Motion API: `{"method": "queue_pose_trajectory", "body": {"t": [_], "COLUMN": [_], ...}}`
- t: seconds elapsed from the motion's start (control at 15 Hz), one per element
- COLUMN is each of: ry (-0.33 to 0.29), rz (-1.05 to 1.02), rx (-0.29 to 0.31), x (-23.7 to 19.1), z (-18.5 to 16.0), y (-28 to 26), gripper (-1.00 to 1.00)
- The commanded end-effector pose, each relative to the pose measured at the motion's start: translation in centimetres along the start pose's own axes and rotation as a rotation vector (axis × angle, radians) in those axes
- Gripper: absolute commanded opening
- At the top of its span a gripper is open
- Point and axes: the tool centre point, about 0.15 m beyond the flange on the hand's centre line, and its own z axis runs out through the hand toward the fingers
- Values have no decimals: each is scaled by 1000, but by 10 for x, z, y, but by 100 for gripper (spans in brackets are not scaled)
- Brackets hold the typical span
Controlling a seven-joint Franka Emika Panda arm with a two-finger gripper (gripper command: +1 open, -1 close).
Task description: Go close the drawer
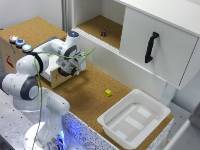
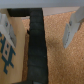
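The low wooden box (image 1: 12,52) with coloured round buttons (image 1: 20,43) stands at the exterior view's left. Its pale plywood drawer (image 1: 56,79) sticks out over the cork top. My gripper (image 1: 67,71) hangs right at the drawer's outer end and hides part of it. In the wrist view my gripper (image 2: 39,27) is open and empty, both fingertips (image 2: 73,26) spread wide. Between them runs a black strip (image 2: 36,50), beside a pale wood face with dark blue print (image 2: 9,55). Whether the fingers touch the drawer cannot be told.
A large white cabinet panel with a black handle (image 1: 151,47) stands at the back right, with an open shelf holding a small dark object (image 1: 103,33). A small yellow block (image 1: 108,92) lies on the cork. A white plastic tub (image 1: 134,117) sits at the front right. A green cable (image 1: 40,85) loops along my arm.
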Motion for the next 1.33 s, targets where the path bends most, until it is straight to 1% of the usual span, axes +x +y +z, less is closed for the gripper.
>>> {"method": "queue_pose_trajectory", "body": {"t": [0.0, 0.07, 0.53, 0.73, 1.0, 1.27], "ry": [-51, -58, -92, -86, -94, -110], "rz": [9, 2, -20, -26, -42, -66], "rx": [18, 26, 21, 21, 19, 17], "x": [19, 21, 22, 24, 23, 20], "z": [22, 24, 37, 35, 39, 50], "y": [-6, -6, -8, -10, -21, -44], "gripper": [-100, -100, -100, -100, -100, -100]}}
